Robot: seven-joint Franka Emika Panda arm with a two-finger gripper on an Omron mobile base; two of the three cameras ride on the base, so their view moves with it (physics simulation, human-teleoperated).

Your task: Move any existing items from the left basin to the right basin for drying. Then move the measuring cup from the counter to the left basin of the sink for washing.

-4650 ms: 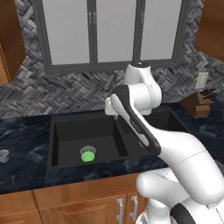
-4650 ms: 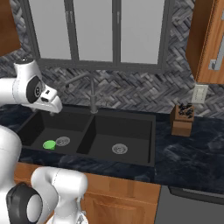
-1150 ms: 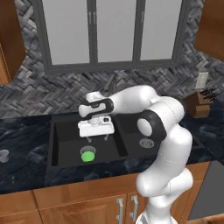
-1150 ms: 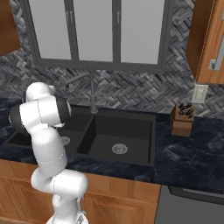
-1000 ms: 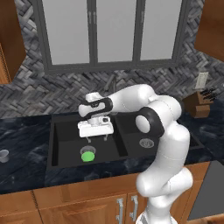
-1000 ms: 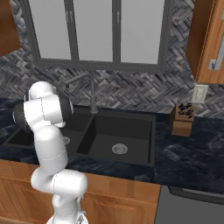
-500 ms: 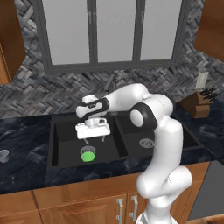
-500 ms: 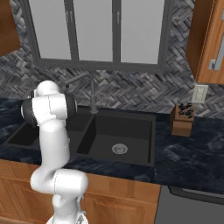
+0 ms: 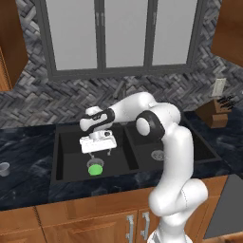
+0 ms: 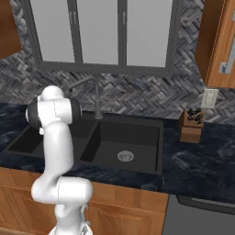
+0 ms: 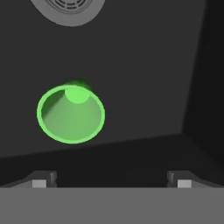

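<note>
The small green tumbler (image 9: 96,168) stands upright on the floor of the left basin (image 9: 69,159), near its front. My gripper (image 9: 100,154) hangs open just above it, fingers pointing down, with nothing between them. In the hand view the tumbler (image 11: 71,114) shows its open mouth left of centre, ahead of my open gripper (image 11: 111,180), with the steel drain (image 11: 70,8) beyond it. The grey measuring cup (image 9: 4,168) sits on the counter (image 9: 23,166) far left of the sink. The right basin (image 9: 159,142) holds just its drain (image 10: 125,156).
A dark faucet (image 10: 95,98) rises behind the sink's divider. A wooden knife block (image 10: 192,125) stands on the counter right of the sink. A basin wall (image 11: 203,70) rises close on the right of the hand view. My arm reaches across the sink from the right.
My hand has drifted a little left and lower over the green tumbler. The jaws have stayed wide and the tumbler has not moved.
</note>
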